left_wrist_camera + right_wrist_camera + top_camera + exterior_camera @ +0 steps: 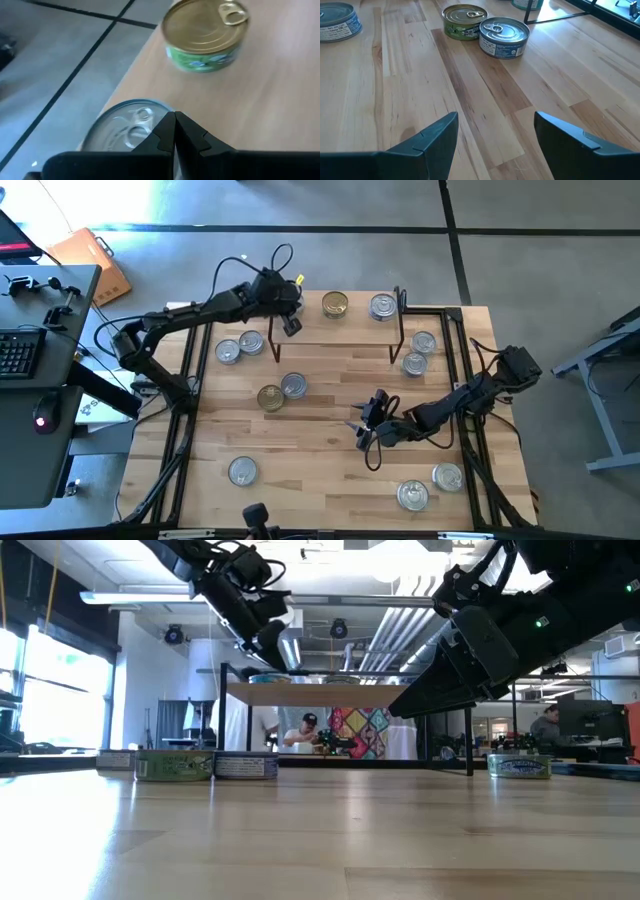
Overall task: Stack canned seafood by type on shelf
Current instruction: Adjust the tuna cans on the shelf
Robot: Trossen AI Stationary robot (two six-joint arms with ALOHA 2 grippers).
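The shelf (335,330) stands at the table's far side. A gold-lidded tin with a green label (334,304) and a silver tin (382,306) sit on its top. My left gripper (291,325) is shut above the shelf's left end. In the left wrist view its fingertips (175,116) stand over a silver-lidded tin (125,131) near the shelf's edge, with the gold tin (206,35) beyond. That silver tin is hidden under the gripper in the high view. My right gripper (368,425) is open and empty, low over the table right of centre (495,125). My left gripper's shut fingertips stand above the silver tin's lid (150,120), coming from above at a slant. I cannot tell whether they touch it. The tin sits flat on the shelf top.
Loose tins lie on the table: two at the left (240,347), a gold and a silver one at the centre (281,391), one near left (243,471), two near right (430,486), two right of the shelf (419,352). The shelf's black legs (398,340) stand between.
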